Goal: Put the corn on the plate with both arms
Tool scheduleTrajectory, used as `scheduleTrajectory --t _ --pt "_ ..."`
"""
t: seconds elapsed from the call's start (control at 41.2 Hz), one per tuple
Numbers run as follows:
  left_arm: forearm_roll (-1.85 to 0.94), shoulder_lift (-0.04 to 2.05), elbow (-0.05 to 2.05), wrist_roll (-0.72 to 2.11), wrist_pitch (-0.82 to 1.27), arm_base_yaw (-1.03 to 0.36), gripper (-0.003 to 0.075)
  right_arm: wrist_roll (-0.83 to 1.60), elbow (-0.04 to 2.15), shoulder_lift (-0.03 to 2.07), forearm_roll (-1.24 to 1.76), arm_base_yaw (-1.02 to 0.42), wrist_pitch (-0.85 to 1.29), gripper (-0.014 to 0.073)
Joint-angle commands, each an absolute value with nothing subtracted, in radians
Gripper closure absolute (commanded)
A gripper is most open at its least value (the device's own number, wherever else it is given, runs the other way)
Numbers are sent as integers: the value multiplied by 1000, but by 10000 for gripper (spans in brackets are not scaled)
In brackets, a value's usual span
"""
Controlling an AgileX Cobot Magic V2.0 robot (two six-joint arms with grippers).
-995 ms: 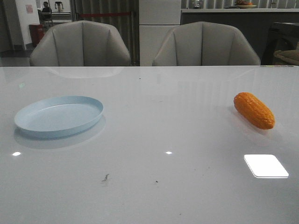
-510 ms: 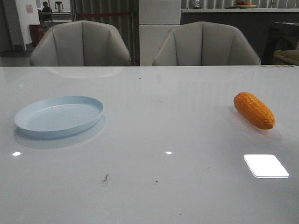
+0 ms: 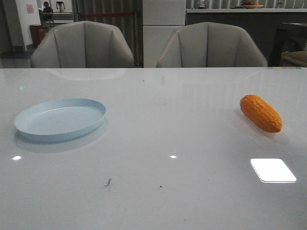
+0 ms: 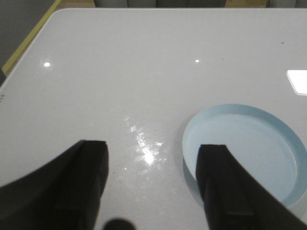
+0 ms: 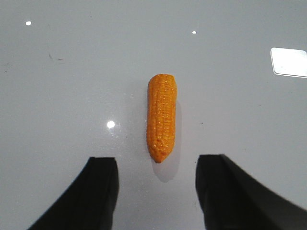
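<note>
The orange-yellow corn [image 3: 261,113] lies on the white table at the right. The pale blue plate [image 3: 60,119] sits at the left and holds nothing. Neither arm shows in the front view. In the right wrist view the corn [image 5: 161,117] lies lengthwise just ahead of my right gripper [image 5: 157,164], which is open and empty above the table. In the left wrist view my left gripper [image 4: 152,151] is open and empty, with the plate [image 4: 247,143] just beyond and partly behind one finger [image 4: 225,182].
Two grey chairs [image 3: 82,44] [image 3: 211,45] stand behind the far table edge. A bright light reflection [image 3: 272,170] lies on the table in front of the corn. The table's rounded corner and a yellow floor stripe [image 4: 29,38] show in the left wrist view.
</note>
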State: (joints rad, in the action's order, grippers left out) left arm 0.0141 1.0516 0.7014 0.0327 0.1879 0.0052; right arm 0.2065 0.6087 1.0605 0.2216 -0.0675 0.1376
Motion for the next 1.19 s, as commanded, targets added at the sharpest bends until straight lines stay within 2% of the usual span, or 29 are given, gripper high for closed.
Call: scheduleTrajectory --t 0.0,0.267,0.583,0.801,1.165 --pt "13 1087 845 26 234 6 276 213 649 1047 230 -67 57 120" --pt "-6 1394 1259 170 653 6 276 213 649 1047 232 -67 70 120" --pt "-119 1794 1660 195 919 6 276 213 649 1047 232 -67 75 120" --pt "-212 1984 1777 195 1027 6 276 213 649 1047 232 -67 81 120" --pt "-219 2153 1779 195 1015 6 276 213 649 1047 232 -67 113 120"
